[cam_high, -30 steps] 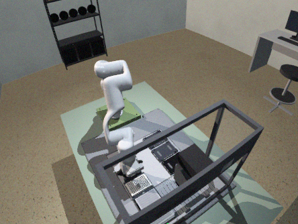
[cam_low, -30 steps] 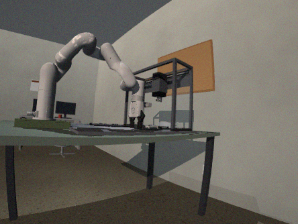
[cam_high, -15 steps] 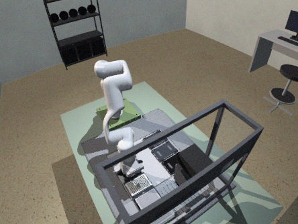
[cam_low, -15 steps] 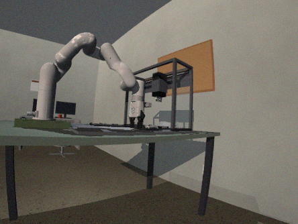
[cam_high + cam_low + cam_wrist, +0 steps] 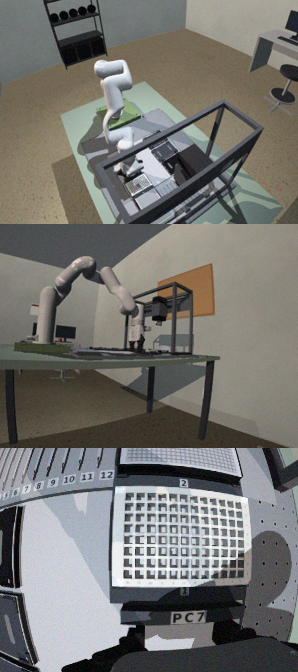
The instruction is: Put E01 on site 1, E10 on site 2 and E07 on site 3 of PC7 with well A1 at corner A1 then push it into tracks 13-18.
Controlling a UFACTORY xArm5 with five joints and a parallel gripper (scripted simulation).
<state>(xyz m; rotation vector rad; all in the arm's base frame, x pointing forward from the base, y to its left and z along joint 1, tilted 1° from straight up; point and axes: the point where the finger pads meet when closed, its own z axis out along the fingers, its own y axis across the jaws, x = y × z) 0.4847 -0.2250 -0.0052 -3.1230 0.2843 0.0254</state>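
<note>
The pushing-in of the carrier PC7 [image 5: 129, 193] [image 5: 131, 594] appears to be in hand. It lies toward the long worktop edge on the right as seen from the arm's base, its handle end facing the worktop's base end and its far part among the rails [image 5: 166, 188] [image 5: 62, 469], just beside track 12. A 96-hole plate [image 5: 138, 184] [image 5: 184, 538], judged to be E01, is borne on site 1; a finely gridded plate [image 5: 148, 199] [image 5: 180, 455], judged to be E10, is on site 2. Site 3 is not clearly shown, nor can well A1 be read.

The gripper [image 5: 130, 172] [image 5: 137, 349] [image 5: 180, 629] is held low at the handle end, its fingers spread well apart though short of full width, with nothing gripped.

A small green spot [image 5: 168, 223] is seen beyond the loaded plates, toward the worktop's instrument end; whether it is the lit lamp cannot be told. If it is, a straight lift clear of the handle is called for. If not, a low, square push along the tracks is needed, as an off-centre push could skew the carrier onto the ribs.
</note>
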